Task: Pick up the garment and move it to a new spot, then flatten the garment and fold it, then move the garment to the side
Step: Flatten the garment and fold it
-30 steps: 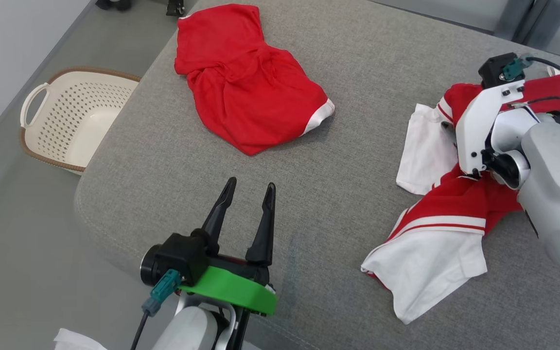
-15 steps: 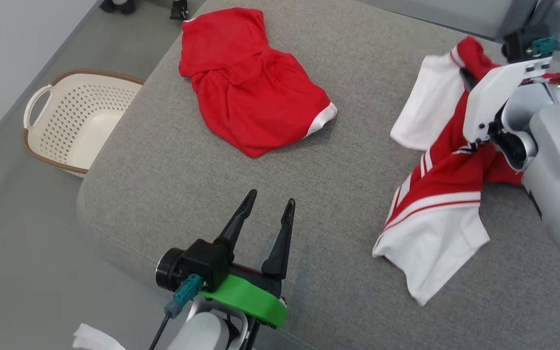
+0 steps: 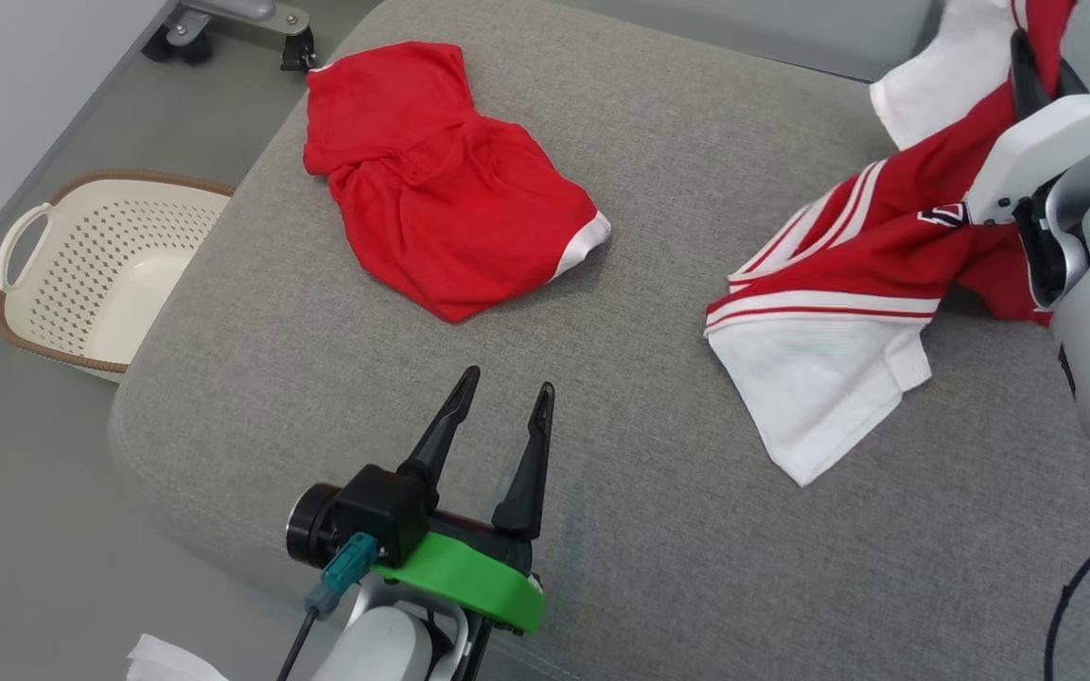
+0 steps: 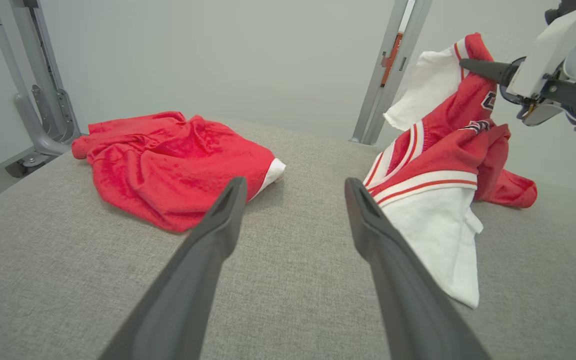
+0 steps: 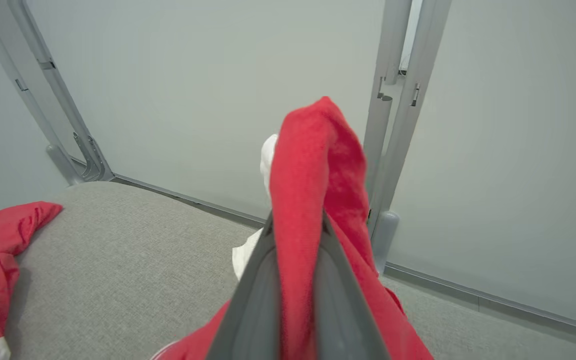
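The right gripper [image 3: 1024, 59] is pinched shut on a fold of the red-and-white garment [image 3: 843, 260], near the far right of the grey padded surface [image 3: 602, 445]. In the right wrist view its two fingers [image 5: 258, 295] lie nearly together, with a ridge of red cloth squeezed between them and rising past their tips. The gripped part is lifted clear of the padding, and from it the garment hangs down and toward the robot: a striped red band, then a white panel whose lower end lies flat on the surface. In the left wrist view a red lump of the same garment rests on the padding behind that panel. The left gripper [image 3: 507, 381] is at the near edge of the surface, jaws spread wide, holding nothing and touching no cloth. A second, all-red garment [image 3: 441, 213] with a white hem lies crumpled at the far left, well apart from the held one. A cream perforated basket [image 3: 100, 274] stands on the floor left of the surface
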